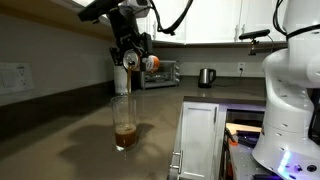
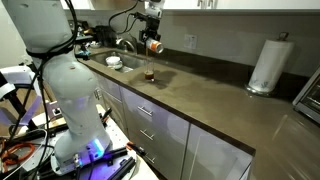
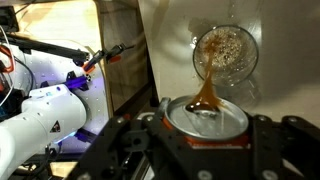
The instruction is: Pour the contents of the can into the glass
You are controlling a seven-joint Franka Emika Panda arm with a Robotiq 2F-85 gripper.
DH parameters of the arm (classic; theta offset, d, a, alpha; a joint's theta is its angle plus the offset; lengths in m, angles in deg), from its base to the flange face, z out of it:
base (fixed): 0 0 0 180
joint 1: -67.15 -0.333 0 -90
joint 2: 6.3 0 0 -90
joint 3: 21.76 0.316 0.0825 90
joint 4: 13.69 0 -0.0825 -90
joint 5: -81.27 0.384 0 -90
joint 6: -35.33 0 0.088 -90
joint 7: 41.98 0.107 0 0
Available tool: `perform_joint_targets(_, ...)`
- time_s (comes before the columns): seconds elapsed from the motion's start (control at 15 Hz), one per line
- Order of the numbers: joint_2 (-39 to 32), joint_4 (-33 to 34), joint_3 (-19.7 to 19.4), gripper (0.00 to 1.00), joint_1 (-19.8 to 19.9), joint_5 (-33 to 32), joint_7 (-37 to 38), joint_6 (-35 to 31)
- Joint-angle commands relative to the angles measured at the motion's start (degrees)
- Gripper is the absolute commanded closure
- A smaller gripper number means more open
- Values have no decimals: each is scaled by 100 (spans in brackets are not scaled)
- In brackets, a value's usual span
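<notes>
Gripper (image 3: 206, 140) pouring cola (image 3: 207, 90) from a tipped can (image 3: 205, 118) into a glass (image 3: 225, 50).
Fingers (image 3: 272, 135) clamped the can, its long axis tipped mouth-down; the glass stood straight below them, catching the stream, a shallow brown pool at its base.

In an exterior view the camera sits near, lower than the gripper (image 1: 138, 60), in an exterior view far back, looking down the counter (image 2: 200, 100) beneath the gripper (image 2: 152, 42), and the wrist view looks straight down past the clasped can (image 3: 205, 120) into the glass (image 3: 225, 50) below, shared by all three.
</notes>
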Motion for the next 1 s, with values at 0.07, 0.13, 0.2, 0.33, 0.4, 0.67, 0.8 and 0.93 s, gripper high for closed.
perform_joint_targets(0.07,49,129,13,74,-50,-284,245,241)
perform_joint_targets(0.13,20,161,37,74,-71,-305,299,250)
perform_joint_targets(0.2,18,166,43,74,-74,-321,316,254)
perform_joint_targets(0.33,-13,197,82,74,-96,-353,371,246)
perform_joint_targets(0.4,-24,214,104,74,-109,-364,404,240)
perform_joint_targets(0.67,-44,277,156,74,-170,-375,487,230)
perform_joint_targets(0.8,-45,302,163,74,-195,-402,500,239)
perform_joint_targets(0.93,-54,319,168,74,-209,-450,512,234)
